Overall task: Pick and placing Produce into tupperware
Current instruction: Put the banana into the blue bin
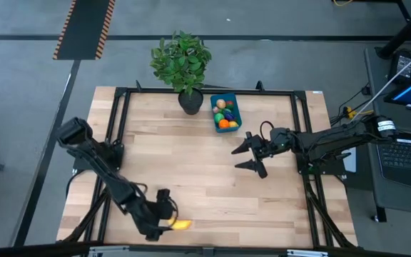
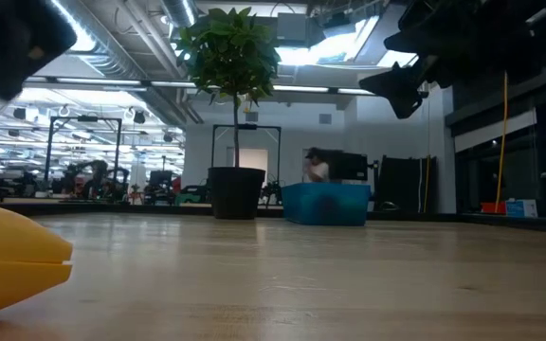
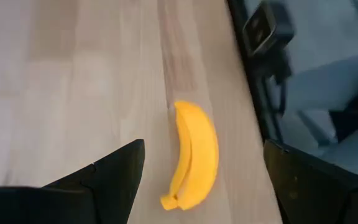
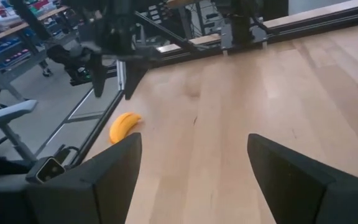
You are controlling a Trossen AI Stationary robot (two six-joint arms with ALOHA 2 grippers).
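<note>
The yellow banana (image 1: 181, 225) lies on the wooden tabletop (image 1: 191, 178) near its front edge, at about seven o'clock from the tabletop's middle. The left tool (image 1: 164, 208) hangs over it with its fingers (image 3: 114, 171) spread wide on either side of the fruit, touching nothing and holding nothing. At about two o'clock from the middle, the right tool (image 1: 248, 157) is raised above bare wood, fingers (image 4: 114, 165) likewise wide apart and empty. Farther back, at about one o'clock, the blue tupperware (image 1: 225, 113) sits without a lid, with several small fruits inside. Just beside it, at twelve o'clock, stands a potted plant (image 1: 183, 68).
</note>
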